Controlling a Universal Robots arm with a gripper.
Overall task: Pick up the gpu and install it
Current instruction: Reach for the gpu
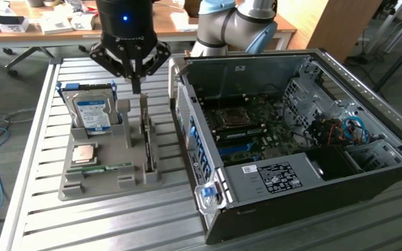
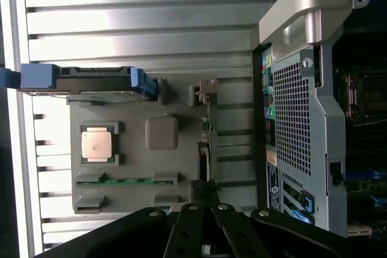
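Observation:
The gpu (image 1: 147, 137) stands on edge in a slot of the grey holder (image 1: 132, 185), a thin green card with its pale metal bracket at the far end. In the wrist view the gpu (image 2: 205, 140) appears edge-on as a narrow strip. My gripper (image 1: 136, 90) hangs straight down short of the card's far end, fingers shut together, with the tips higher than the card. They do not touch it. The wrist view has the gripper (image 2: 204, 212) right at one end of the card.
The holder also carries a hard drive (image 1: 92, 112) with blue clips, a CPU (image 1: 84, 153) and a memory stick (image 1: 107, 168). An open computer case (image 1: 305, 172) lies on the slatted metal table at the exterior view's right, its motherboard (image 1: 253, 130) exposed.

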